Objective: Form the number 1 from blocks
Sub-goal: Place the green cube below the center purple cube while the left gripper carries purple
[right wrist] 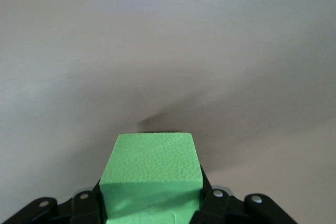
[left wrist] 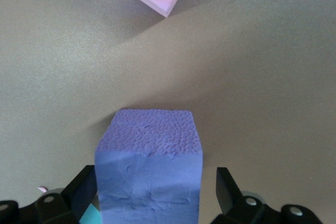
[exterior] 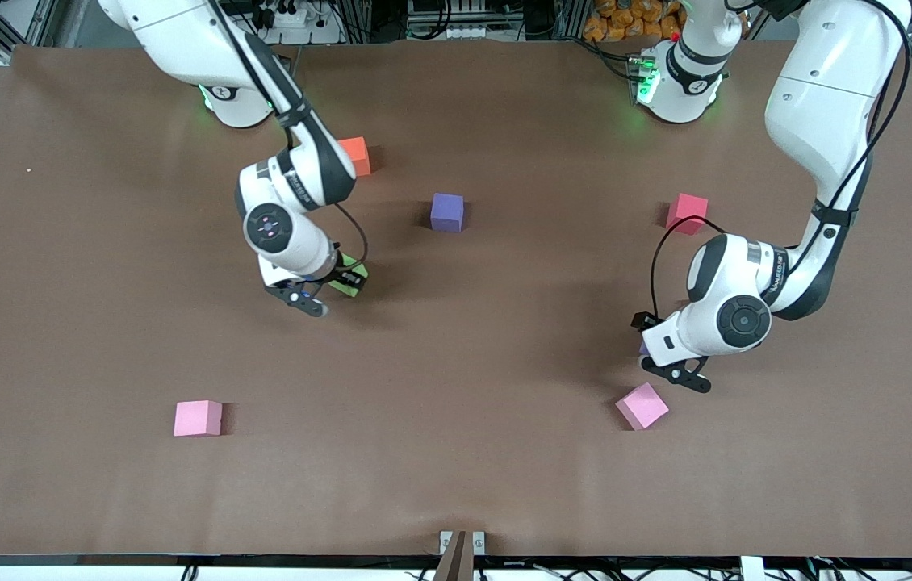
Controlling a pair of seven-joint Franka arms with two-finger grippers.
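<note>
- A green block [right wrist: 151,174] is clamped between the fingers of the right tool [exterior: 325,292], over the table [exterior: 456,468] toward the right arm's end, roughly midway between the edge along the robots' bases and the edge by the front camera.
- In the right wrist view, both fingers are seen pressed flat against the sides of the green block, with bare table surface below it.
- A purple block [left wrist: 149,169] is seen between the fingers of the left tool [exterior: 670,373]; one finger [left wrist: 228,192] stands clear of the block's side with a gap showing, so the tool is spread apart around the block and not pressed on it.
- This purple block is placed toward the left arm's end of the table, and is almost hidden under the left tool in the front view.
- A pink block [exterior: 642,405] lies just beside the left tool, nearer to the front camera.
- A second purple block [exterior: 447,212] rests near the middle of the table, closer to the edge by the bases.
- A second pink block [exterior: 198,418] lies toward the right arm's end, near the camera-side edge.
- An orange cube [exterior: 356,155] and a red cube [exterior: 687,213] sit closer to the bases' edge.
</note>
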